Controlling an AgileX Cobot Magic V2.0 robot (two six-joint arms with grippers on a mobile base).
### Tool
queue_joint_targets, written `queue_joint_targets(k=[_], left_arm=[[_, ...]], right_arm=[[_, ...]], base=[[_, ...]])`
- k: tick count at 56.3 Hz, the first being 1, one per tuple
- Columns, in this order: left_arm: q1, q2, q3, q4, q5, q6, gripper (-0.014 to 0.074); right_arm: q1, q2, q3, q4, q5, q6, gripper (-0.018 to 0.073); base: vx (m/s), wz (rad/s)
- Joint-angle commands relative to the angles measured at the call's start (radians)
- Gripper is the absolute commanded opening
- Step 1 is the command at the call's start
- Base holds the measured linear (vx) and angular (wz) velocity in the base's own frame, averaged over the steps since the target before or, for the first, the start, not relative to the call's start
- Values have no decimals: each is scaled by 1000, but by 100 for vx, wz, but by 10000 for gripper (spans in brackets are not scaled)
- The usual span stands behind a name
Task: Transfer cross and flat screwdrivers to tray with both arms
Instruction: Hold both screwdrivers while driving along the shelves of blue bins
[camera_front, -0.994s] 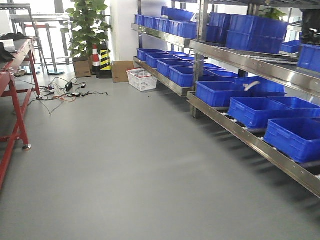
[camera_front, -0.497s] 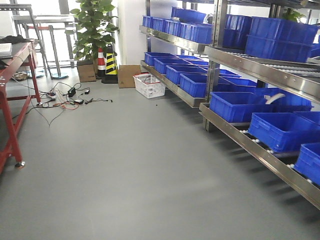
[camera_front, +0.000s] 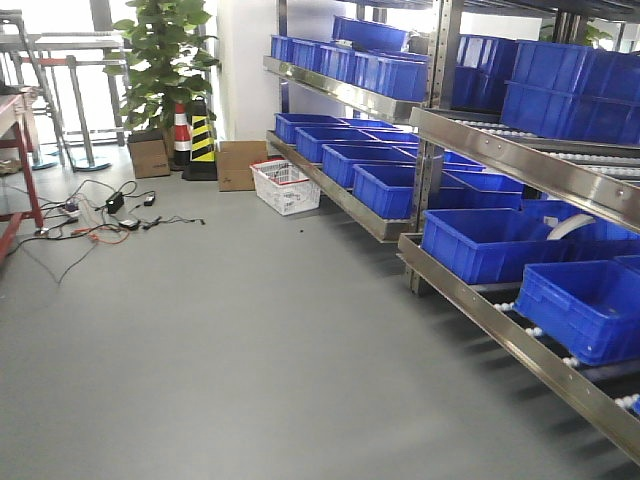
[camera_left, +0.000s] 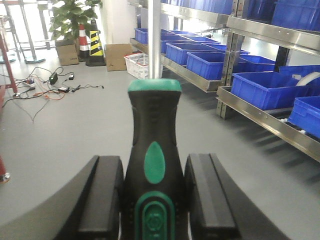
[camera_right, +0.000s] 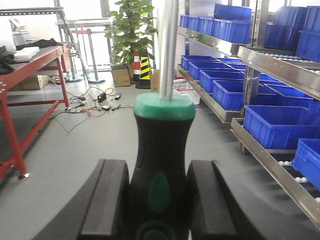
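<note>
My left gripper is shut on a screwdriver with a black and green handle; its steel shaft points up and away. My right gripper is shut on a second screwdriver of the same black and green kind, shaft also pointing away. The tips are out of frame, so I cannot tell which is cross and which is flat. The tray is out of view. Neither gripper shows in the front view.
Steel racks with blue bins run along the right. A white basket, a cardboard box, a striped cone and a potted plant stand at the back. Cables lie on the grey floor. A red table is at left.
The front view has swung and advanced: the red table has slid almost out at the left, and the racks and bins now sit nearer on the right.
</note>
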Motion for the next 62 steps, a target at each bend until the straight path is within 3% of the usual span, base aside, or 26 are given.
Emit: queue_joint_targets(k=[1, 38, 62], left_arm=[[-4, 12, -30, -2, -95, 1, -3], [-4, 12, -30, -2, -95, 1, -3], [-4, 12, -30, -2, -95, 1, -3]], right_arm=[[-2, 12, -28, 15, -91, -3, -8], [-2, 12, -28, 15, -91, -3, -8], [-2, 12, -28, 15, -91, -3, -8]], base=[[62, -12], [58, -19], [50, -55]])
